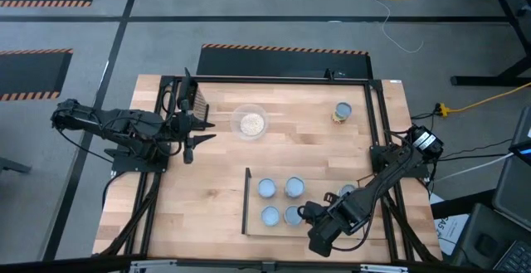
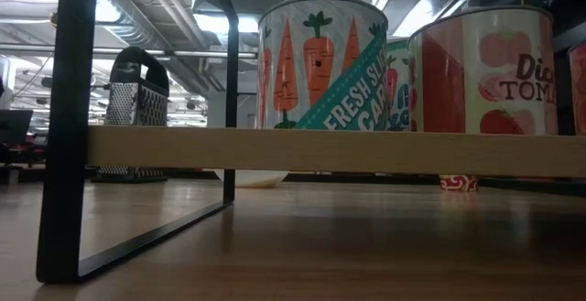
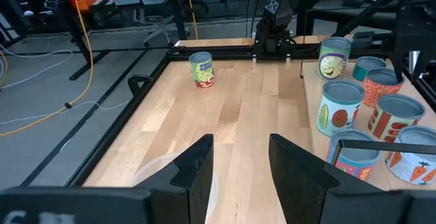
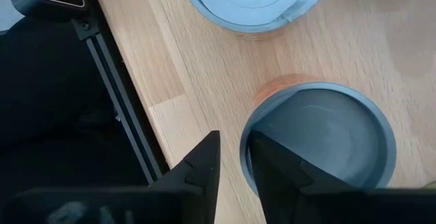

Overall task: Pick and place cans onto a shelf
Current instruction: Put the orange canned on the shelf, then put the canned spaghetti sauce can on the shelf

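Several cans with pale blue-silver tops stand upright on the light-wood shelf [image 1: 319,177] near the table's front edge. My right gripper [image 1: 309,213] [image 4: 233,152] points down over the near-right can [image 1: 293,216] [image 4: 327,135], which has an orange side. It is slightly open, one finger above the can's top and one outside its wall. Another can [image 1: 347,192] stands by the right arm, and a lone can [image 1: 342,112] [image 3: 201,69] stands on the table at the far right. My left gripper [image 1: 195,132] [image 3: 238,163] waits open at the far left, holding nothing. My right gripper straddles the can's rim [image 4: 244,146] from above, and the can stands on its base on the shelf. A strip of bare wood shows between the outer finger [image 4: 208,159] and the can's wall. Whether the inner finger [image 4: 269,166] touches the can, I cannot tell.
A clear round bowl [image 1: 250,123] sits in front of my left gripper, and a metal grater [image 1: 189,99] [image 2: 137,109] stands behind it. In the low view the shelf board [image 2: 320,150] carries a carrot-label can [image 2: 320,63] and a tomato-label can [image 2: 494,63].
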